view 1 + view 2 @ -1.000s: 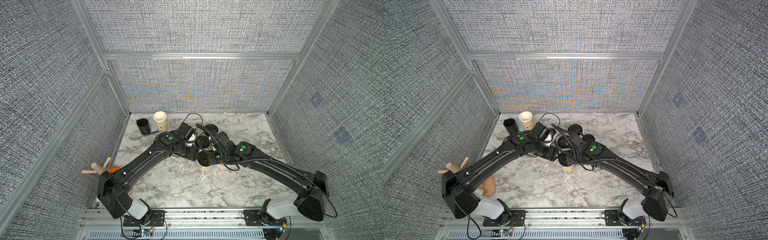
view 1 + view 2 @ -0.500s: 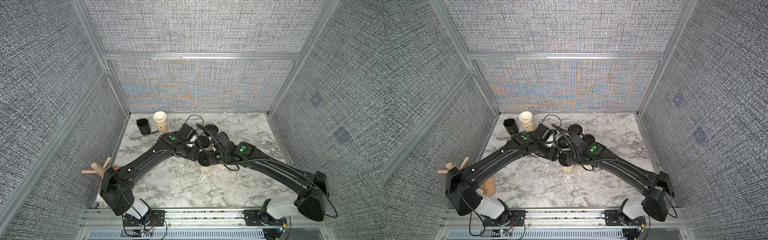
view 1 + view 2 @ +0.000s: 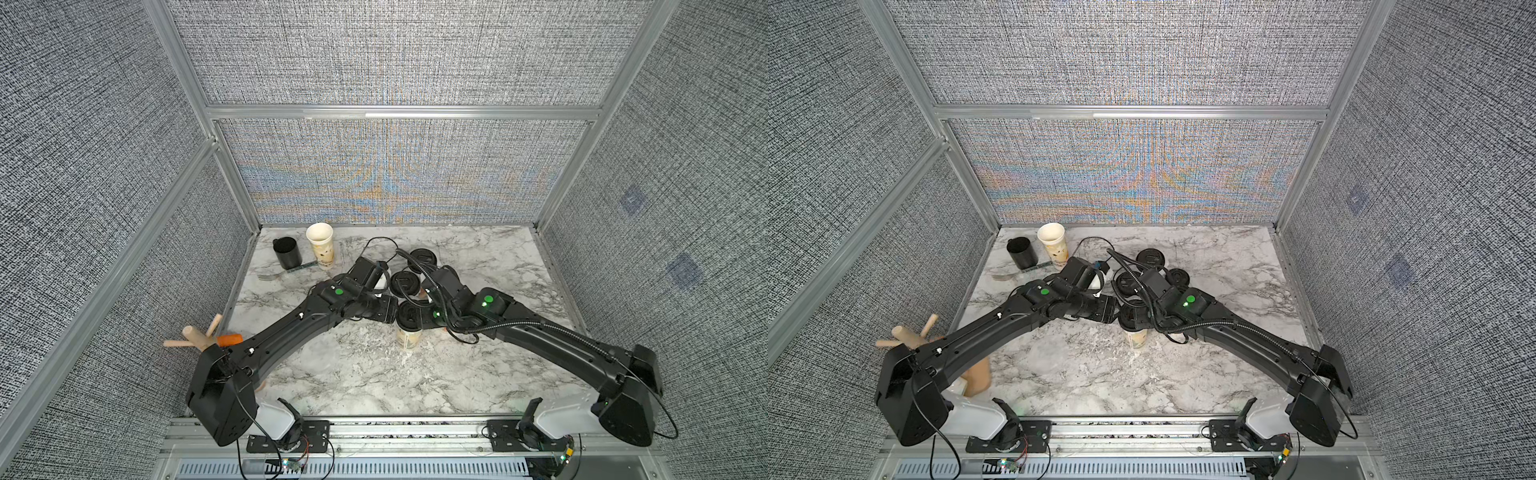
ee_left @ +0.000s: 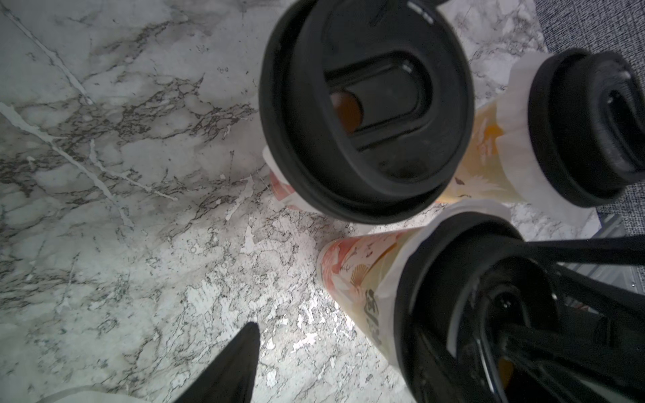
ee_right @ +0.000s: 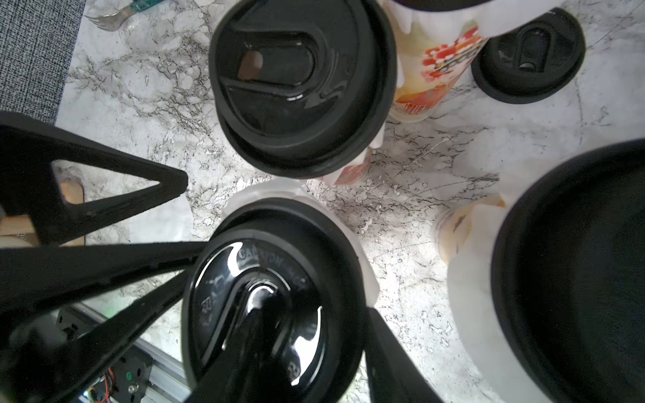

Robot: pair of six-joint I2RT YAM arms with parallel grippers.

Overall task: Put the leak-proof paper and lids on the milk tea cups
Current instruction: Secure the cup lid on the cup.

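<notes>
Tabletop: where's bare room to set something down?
Bare marble table: front, between left arm and right arm; right side, lidded cups to right wall. Crowded: centre, around those cups; back-left corner: black mug, open cup, fork.

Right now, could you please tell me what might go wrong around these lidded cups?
The right tool straddles the lid of the near cup; a sideways tug could topple it. The left arm crowds the same cluster, so a bump could knock over the neighbouring cups.
</notes>
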